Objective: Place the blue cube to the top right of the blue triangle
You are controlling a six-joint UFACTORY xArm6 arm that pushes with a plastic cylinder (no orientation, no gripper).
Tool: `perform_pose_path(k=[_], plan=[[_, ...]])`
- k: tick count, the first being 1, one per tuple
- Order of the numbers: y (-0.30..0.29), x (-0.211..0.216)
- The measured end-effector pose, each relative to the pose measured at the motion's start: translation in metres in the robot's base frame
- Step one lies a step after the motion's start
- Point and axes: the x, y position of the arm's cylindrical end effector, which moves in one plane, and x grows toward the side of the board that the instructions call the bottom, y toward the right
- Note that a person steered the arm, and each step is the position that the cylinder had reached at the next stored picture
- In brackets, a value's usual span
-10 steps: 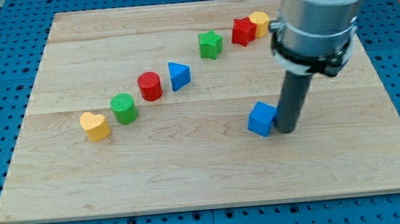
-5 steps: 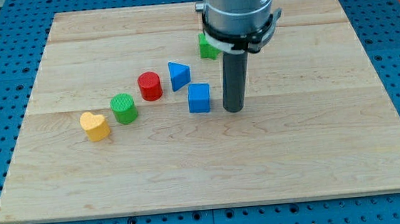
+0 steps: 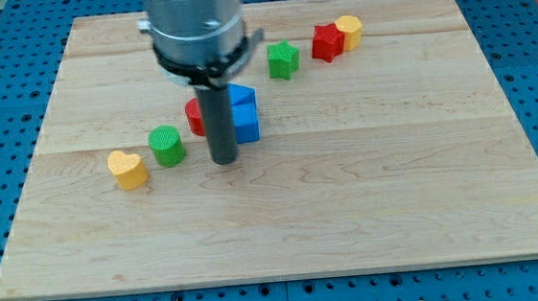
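My tip [image 3: 224,161] sits on the board [image 3: 369,200], with no gripper to open or close. Just right of it is the blue cube [image 3: 247,122], touching the blue triangle [image 3: 242,96] behind. The rod hides most of the red cylinder [image 3: 193,112]. The green cylinder [image 3: 166,145] and yellow heart [image 3: 128,168] sit to the left. The green star [image 3: 283,60] is farther back.

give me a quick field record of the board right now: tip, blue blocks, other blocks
tip: my tip on the board, just to the view's left of the blue cube
blue cube: directly below the blue triangle, seemingly touching it
blue triangle: partly hidden by the rod
red cylinder: mostly hidden behind the rod
green cylinder
yellow heart
green star
red star
yellow block: shape unclear
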Motion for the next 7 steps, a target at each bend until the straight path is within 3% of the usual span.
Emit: perform_pose_path(k=[3,5,7], plan=[[0.092,-0.028],[0.091,-0.075],[0.083,-0.071]])
